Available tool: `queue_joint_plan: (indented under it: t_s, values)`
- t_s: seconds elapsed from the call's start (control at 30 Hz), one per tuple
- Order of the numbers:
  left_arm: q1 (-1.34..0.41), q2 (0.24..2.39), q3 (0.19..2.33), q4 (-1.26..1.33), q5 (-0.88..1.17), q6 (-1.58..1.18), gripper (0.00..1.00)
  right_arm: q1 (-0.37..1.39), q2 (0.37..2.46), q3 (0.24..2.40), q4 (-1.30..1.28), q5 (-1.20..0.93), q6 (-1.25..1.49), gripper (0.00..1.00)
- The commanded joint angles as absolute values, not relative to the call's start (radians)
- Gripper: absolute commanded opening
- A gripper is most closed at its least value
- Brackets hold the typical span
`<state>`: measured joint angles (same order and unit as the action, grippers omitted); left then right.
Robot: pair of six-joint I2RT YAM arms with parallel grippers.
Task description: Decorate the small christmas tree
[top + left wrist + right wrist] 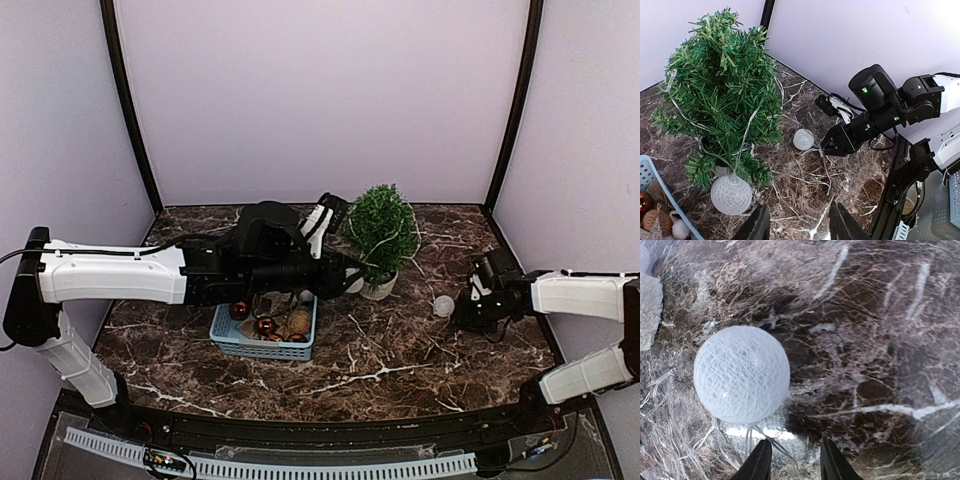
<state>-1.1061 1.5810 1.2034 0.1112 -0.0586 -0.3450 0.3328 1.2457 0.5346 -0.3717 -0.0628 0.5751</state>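
- The small christmas tree (382, 232) is standing upright in its white pot (378, 290) toward the back of the desk (400, 360), just right of the blue basket (262, 348) of ornaments
- A thin wire (802, 177) strung with white woven balls is threading through its branches; one ball (731, 194) is hanging at the tree's foot and a second ball (741, 374) is lying on the desk well to the right
- The right end effector (792, 462) is hovering low beside the second ball, fingers partly apart with wire strands between them, apparently clamping nothing
- The left end effector (799, 225) is waiting high beside the tree, jaws apart, holding nothing
- The step in hand seems to be collecting the loose tail of the string
- Next, the right fingers are needing to pinch the wire, not the ball, then lift it toward the branches without tugging the tree over
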Motion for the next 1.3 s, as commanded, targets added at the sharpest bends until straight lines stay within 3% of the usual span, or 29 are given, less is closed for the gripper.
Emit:
queue_joint_plan:
  t_s: [0.0,0.13,0.3,0.5,0.7,0.87,1.07,1.27]
  values:
    - [-1.104,1.536,1.192,0.095,-0.079,-0.345,0.42,0.330,1.284,0.549,-0.281,-0.116,0.539,0.34]
    - [-1.104,1.532,1.192,0.084,-0.086,-0.345,0.42,0.330,1.325,0.553,-0.239,-0.140,0.520,0.29]
    - [-1.104,1.514,1.184,0.071,-0.106,-0.343,0.42,0.330,1.294,0.568,-0.255,-0.124,0.530,0.00]
    - [-1.104,1.474,1.168,0.079,-0.111,-0.286,0.45,0.330,1.024,0.636,-0.436,-0.069,0.584,0.00]
    - [-1.104,1.479,1.215,0.082,-0.039,-0.194,0.59,0.331,0.799,0.842,-0.634,-0.032,0.582,0.00]
    - [-1.104,1.506,1.319,0.109,0.057,-0.143,0.70,0.333,0.803,1.108,-0.732,-0.103,0.524,0.00]
    - [-1.104,1.597,1.496,0.115,0.150,-0.139,0.74,0.334,0.942,1.461,-0.823,-0.340,0.409,0.00]
    - [-1.104,1.728,1.683,0.112,0.229,-0.178,0.79,0.335,0.970,1.522,-0.774,-0.535,0.398,0.00]
